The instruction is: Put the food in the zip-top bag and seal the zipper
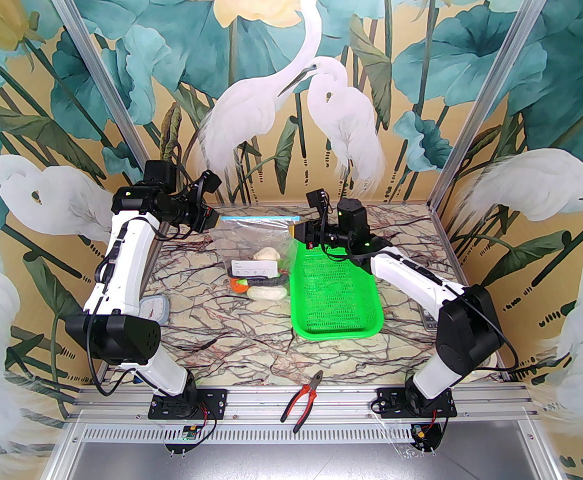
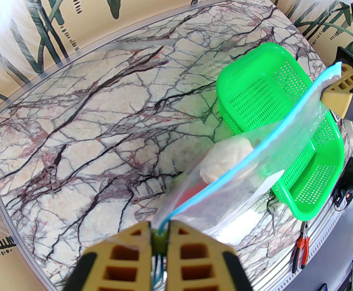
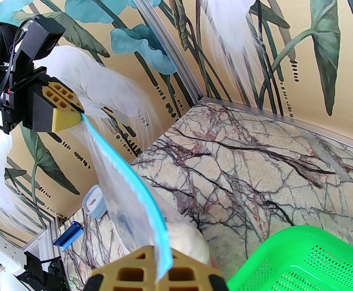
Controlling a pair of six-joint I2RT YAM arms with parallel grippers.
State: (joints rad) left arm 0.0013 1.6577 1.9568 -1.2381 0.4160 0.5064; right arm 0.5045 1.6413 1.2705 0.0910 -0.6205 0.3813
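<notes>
While the left jaws and the right jaws are each pressing together on one end of the zipper, the zip-top bag is hanging stretched between them just left of the green basket. Its right corner is sitting over the basket's far left corner. The food is lying heaped in the bag's bottom, which seems to be resting on the desk beside the basket.

Slipping is looking like the main risk. The film is thin and slick, the load is dragging it down, and each pinch is catching only a corner. If the arms are pulling apart too hard, the strip could be tearing or popping open, and the short stretches under the jaws may be going unsealed.

The top view is showing the heaped food. The left wrist view is showing the strip running as one closed-looking line toward the basket from between its pads, a line the top view is showing straight across.
</notes>
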